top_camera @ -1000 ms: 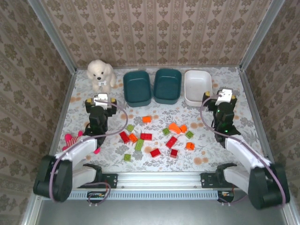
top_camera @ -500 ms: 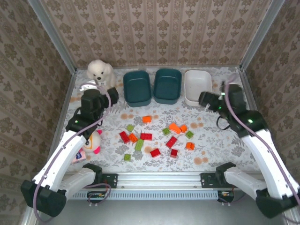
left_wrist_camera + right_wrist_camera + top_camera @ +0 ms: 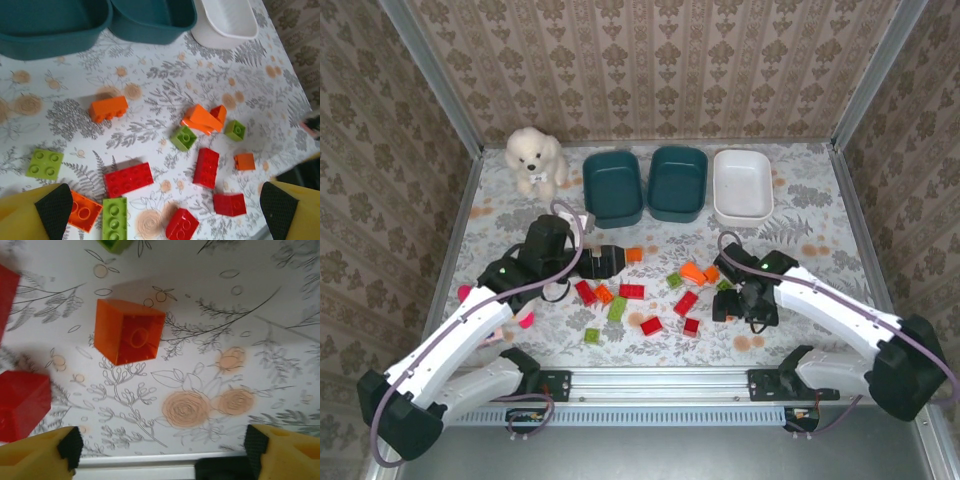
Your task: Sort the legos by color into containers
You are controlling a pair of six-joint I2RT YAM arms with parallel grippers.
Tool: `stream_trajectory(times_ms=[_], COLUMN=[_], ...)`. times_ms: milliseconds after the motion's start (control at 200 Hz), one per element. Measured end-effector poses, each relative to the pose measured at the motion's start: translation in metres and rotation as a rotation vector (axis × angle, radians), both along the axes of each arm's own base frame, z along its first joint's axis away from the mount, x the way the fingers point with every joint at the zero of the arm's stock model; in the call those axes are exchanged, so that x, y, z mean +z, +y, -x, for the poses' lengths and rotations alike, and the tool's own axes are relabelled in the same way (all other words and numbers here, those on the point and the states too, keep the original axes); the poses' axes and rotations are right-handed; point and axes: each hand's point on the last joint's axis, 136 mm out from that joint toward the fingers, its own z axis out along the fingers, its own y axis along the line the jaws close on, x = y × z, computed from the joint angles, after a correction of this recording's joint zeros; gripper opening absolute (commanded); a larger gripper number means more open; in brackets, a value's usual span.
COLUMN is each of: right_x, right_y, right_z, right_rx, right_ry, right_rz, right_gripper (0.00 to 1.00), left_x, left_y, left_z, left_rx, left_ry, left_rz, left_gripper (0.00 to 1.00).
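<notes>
Several red, orange and green legos (image 3: 632,291) lie scattered mid-table. Behind them stand the containers: two teal tubs (image 3: 612,187) (image 3: 677,183) and a white tub (image 3: 742,187). My left gripper (image 3: 610,260) hovers at the pile's left edge, beside an orange brick (image 3: 633,254). In the left wrist view it (image 3: 167,215) is open and empty above a red brick (image 3: 128,179) and a green brick (image 3: 114,217). My right gripper (image 3: 740,303) is low over the pile's right end. In the right wrist view it (image 3: 162,447) is open, with an orange brick (image 3: 129,331) just ahead of the fingers.
A white plush dog (image 3: 533,158) sits at the back left. A pink-and-yellow doll toy (image 3: 470,298) lies partly under my left arm. A metal rail (image 3: 660,380) runs along the near edge, and patterned walls enclose the table. A red brick (image 3: 22,402) lies beside my right gripper's left finger.
Both arms swung from the back of the table down to the brick pile. The left gripper moved right from the dog; the right dropped from the white tub, jaws narrowing slightly.
</notes>
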Motion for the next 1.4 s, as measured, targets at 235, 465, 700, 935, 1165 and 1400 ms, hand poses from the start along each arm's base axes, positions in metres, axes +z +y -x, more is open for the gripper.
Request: stream_trajectory(times_ms=[235, 465, 700, 935, 1165, 1400], right_x=[-0.028, -0.041, -0.051, -0.056, -0.055, -0.015], right_y=[0.018, 0.018, 0.017, 0.014, 0.012, 0.019], right_z=[-0.02, -0.034, -0.043, -0.043, -0.042, -0.064], right_rx=[-0.039, -0.121, -0.183, -0.209, -0.211, -0.201], right_ry=[0.007, 0.004, -0.001, 0.01, 0.017, -0.063], right_rz=[-0.023, -0.022, -0.026, -0.006, 0.011, -0.02], right_gripper=[0.82, 0.71, 0.66, 0.55, 0.41, 0.39], left_x=[0.0, 0.001, -0.001, -0.002, -0.002, 0.0], left_y=[0.001, 0.0, 0.0, 0.0, 0.0, -0.001], left_z=[0.008, 0.012, 0.014, 0.015, 0.015, 0.013], left_rx=[-0.021, -0.031, -0.038, -0.039, -0.039, -0.029], left_ry=[0.006, 0.008, 0.021, 0.024, 0.024, 0.026], left_rz=[0.016, 0.02, 0.016, 0.016, 0.016, 0.027], left_gripper=[1.0, 1.0, 1.0, 1.0, 1.0, 1.0])
